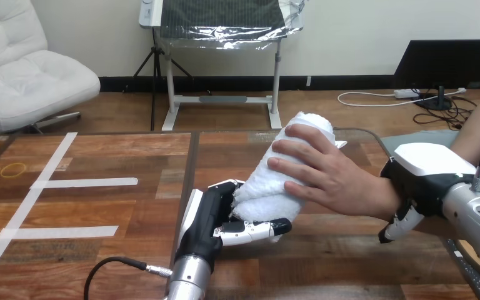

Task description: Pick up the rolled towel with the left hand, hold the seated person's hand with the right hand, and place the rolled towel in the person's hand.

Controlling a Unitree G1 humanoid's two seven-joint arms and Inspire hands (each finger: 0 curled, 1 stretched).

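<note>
A white rolled towel (278, 181) stands tilted above the middle of the wooden table (100, 212). My left hand (209, 219) is shut on its lower end, thumb across the front. The person's hand (325, 172) comes in from the right and lies over the towel's upper part, fingers spread on it. My right hand (422, 178) is shut on the person's wrist (384, 197), fingers curled under it.
White tape strips (81, 183) cross the table's left part, and a yellow rubber band (14, 169) lies near the far left edge. A dark seam (189, 162) runs down the table's middle.
</note>
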